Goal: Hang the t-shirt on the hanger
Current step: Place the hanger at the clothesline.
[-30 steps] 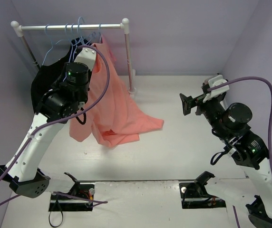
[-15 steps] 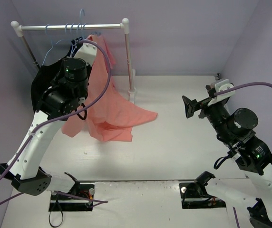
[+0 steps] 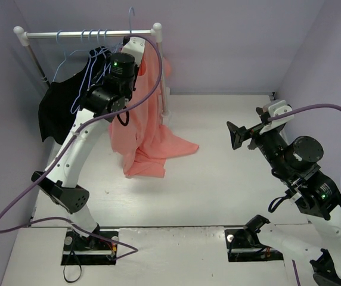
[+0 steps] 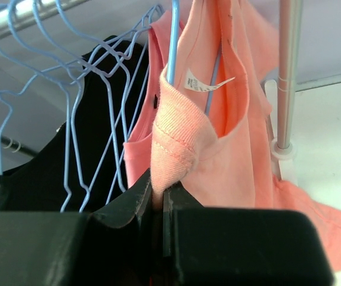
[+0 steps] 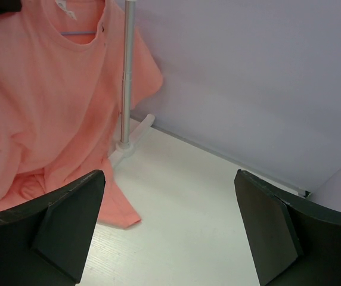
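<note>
The salmon-pink t-shirt (image 3: 149,119) hangs by the right end of the rack, its lower part crumpled on the table. My left gripper (image 4: 158,193) is shut on a fold of its collar (image 4: 173,143). A light-blue hanger (image 4: 173,36) runs up through the neck opening, and its hook (image 3: 130,14) stands above the rack bar. A piece of the hanger (image 5: 78,33) shows inside the neck in the right wrist view. My right gripper (image 5: 170,226) is open over bare table, well to the right of the shirt, with nothing between its fingers.
The metal rack bar (image 3: 69,34) with white caps carries several blue hangers (image 3: 90,42) and a black garment (image 3: 57,110). The rack's right post (image 3: 160,71) and its foot (image 5: 126,149) stand just behind the shirt. Lilac walls close in the back and sides.
My left arm has swung right towards the rack's right end, carrying the shirt and hanger; the hook now pokes above the bar. The right arm barely moved.
</note>
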